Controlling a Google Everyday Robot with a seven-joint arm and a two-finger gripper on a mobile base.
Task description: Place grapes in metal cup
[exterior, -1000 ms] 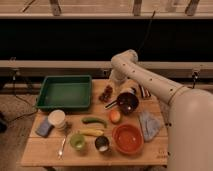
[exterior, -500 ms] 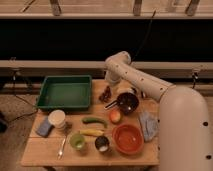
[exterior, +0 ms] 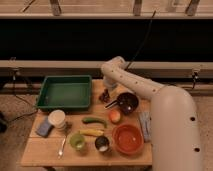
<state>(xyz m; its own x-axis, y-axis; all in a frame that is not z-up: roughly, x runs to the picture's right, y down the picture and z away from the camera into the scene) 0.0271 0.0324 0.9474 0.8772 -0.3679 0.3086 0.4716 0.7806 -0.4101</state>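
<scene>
Swinging left and lower over the last second, the robot's arm now hangs its gripper (exterior: 107,90) just to the right of the grapes (exterior: 104,98), fingers spread wide and holding nothing. The bunch sits at the far middle of the table (exterior: 44,151), between the green tray (exterior: 65,92) on the left and the dark maroon bowl (exterior: 128,103) on the right. The pick still needs a small move left on the way down. The metal cup (exterior: 102,144) waits well apart at the near edge, almost directly nearer, between the green cup (exterior: 76,141) and the red bowl (exterior: 128,138).
</scene>
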